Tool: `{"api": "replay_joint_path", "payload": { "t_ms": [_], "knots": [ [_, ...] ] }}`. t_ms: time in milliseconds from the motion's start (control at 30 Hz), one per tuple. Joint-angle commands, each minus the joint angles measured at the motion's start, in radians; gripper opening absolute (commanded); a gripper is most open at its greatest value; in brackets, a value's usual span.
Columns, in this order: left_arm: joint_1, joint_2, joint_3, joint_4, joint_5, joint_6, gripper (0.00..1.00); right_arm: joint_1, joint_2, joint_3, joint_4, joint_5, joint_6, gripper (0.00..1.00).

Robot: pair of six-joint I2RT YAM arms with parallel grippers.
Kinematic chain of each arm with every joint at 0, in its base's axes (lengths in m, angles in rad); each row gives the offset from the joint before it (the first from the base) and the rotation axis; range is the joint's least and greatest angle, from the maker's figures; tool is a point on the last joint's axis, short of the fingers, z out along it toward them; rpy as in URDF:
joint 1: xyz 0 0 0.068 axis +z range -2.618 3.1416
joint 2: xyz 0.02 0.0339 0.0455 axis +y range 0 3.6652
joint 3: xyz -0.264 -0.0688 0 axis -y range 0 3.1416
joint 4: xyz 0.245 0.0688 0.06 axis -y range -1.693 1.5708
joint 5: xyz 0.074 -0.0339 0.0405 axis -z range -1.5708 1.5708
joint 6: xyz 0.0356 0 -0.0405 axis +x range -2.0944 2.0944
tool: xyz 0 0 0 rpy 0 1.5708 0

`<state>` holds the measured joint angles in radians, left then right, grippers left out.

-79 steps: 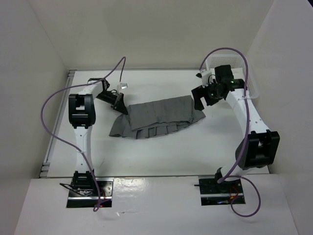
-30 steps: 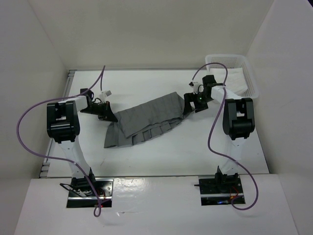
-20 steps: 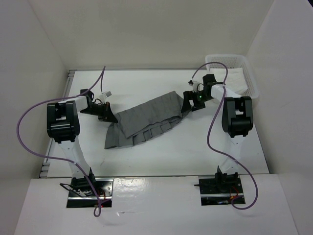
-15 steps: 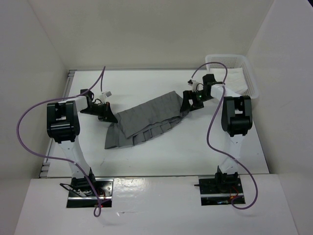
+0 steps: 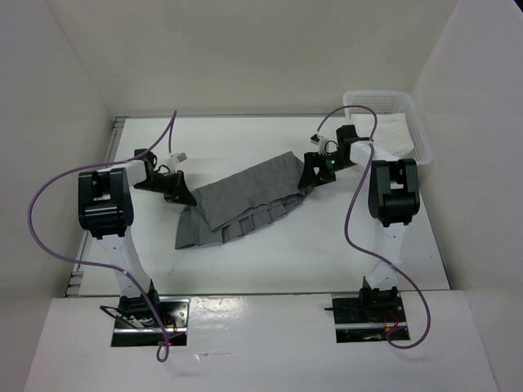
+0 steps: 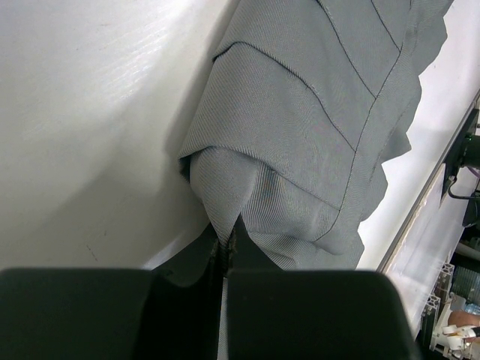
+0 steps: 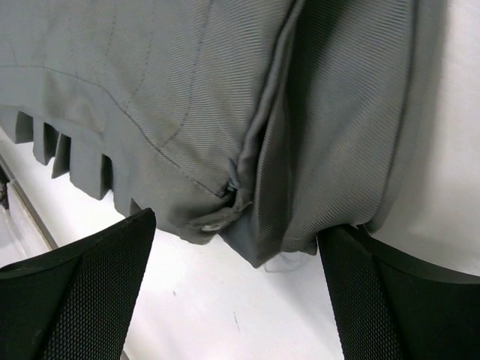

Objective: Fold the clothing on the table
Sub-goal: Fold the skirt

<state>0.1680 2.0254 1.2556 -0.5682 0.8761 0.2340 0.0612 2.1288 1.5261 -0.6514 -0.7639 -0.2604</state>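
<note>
The soft, thin mid-grey pleated fabric skirt [image 5: 245,200] lies bunched mid white worktop [image 5: 327,245]. My left fingers [image 6: 196,253] pinch one limp corner; my right fingers [image 7: 82,289] gape astride the thicker seamed end, the firmest hold, I judge.

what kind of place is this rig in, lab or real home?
Looks like a lab test cell, not a home: plain white panels box in a white table, a left arm and right arm are bolted at its near edge, and the only props are a grey skirt and a mesh basket.
</note>
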Motion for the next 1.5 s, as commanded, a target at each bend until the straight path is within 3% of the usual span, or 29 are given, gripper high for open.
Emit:
{"api": "replay_joint_path", "payload": {
  "t_ms": [0, 167, 400, 600, 867, 967, 1200, 1467],
  "knots": [
    [0.007, -0.033, -0.005, -0.013, 0.034, 0.028, 0.0, 0.035, 0.036, 0.008, -0.053, 0.005, -0.026, 0.91],
    [0.007, -0.033, -0.005, -0.013, 0.034, 0.037, 0.0, 0.057, 0.045, 0.008, -0.053, 0.005, -0.026, 0.85],
    [0.007, -0.033, -0.005, -0.013, 0.034, 0.037, 0.0, 0.057, 0.054, 0.008, -0.062, 0.014, -0.037, 0.62],
    [0.007, -0.033, -0.005, -0.022, 0.034, 0.037, 0.0, 0.057, 0.054, 0.008, -0.062, 0.014, -0.037, 0.63],
    [0.007, -0.024, 0.004, -0.032, 0.034, 0.047, 0.0, 0.057, 0.063, 0.028, -0.091, 0.014, -0.048, 0.55],
    [0.007, -0.024, 0.004, -0.032, 0.043, 0.047, 0.0, 0.057, 0.063, 0.028, -0.091, 0.014, -0.048, 0.47],
    [0.007, -0.014, 0.004, -0.032, 0.043, 0.056, 0.0, 0.057, 0.063, 0.064, -0.109, 0.063, -0.048, 0.1],
    [0.007, -0.005, 0.036, -0.041, 0.052, 0.045, 0.0, 0.09, 0.034, 0.244, -0.191, 0.211, -0.039, 0.02]
  ]
}}
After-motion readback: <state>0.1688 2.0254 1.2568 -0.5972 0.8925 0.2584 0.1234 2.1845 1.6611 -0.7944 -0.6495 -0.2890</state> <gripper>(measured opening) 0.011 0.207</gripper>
